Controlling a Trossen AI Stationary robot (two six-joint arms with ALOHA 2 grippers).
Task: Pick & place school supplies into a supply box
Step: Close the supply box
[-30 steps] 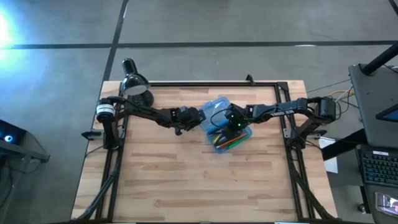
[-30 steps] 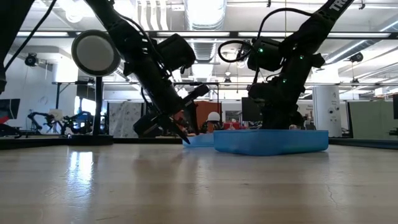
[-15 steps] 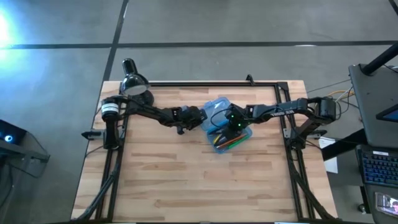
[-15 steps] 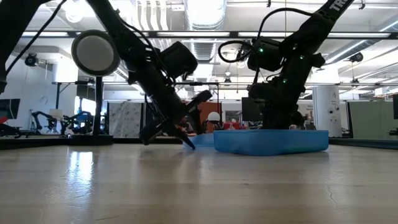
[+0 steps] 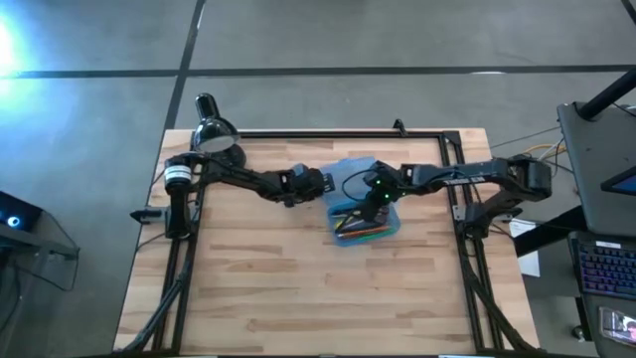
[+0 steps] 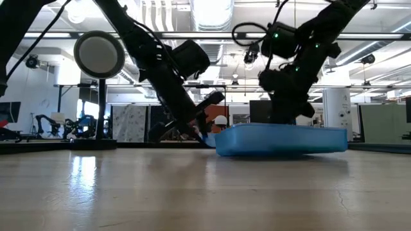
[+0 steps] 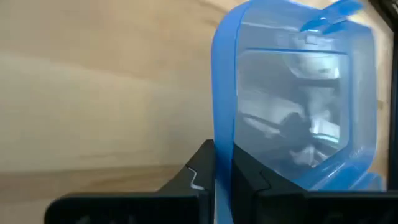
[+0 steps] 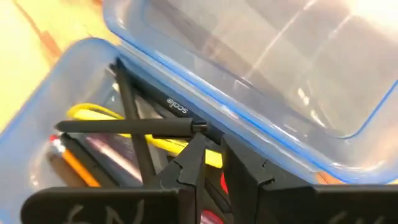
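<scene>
Supply box (image 5: 364,204) sits on my table, back half, right of middle. Translucent blue plastic, rectangular, rounded corners. Hinged lid (image 7: 298,99) stands open, folded back nearly flat beside the tray; clear panel framed by a blue rim. From table height the box tray (image 6: 279,140) reads as a low blue tub, its right end lifted slightly off the wood.

School supplies (image 5: 360,225) lie inside the tray, in a loose crossed heap. Black pen (image 8: 127,127) lies across the top, a second black stick angled under it. Curved yellow thing (image 8: 99,113) beneath. Orange pencil (image 8: 78,167) along the tray wall. A bit of red (image 8: 214,214) shows low down; can't tell what.
</scene>
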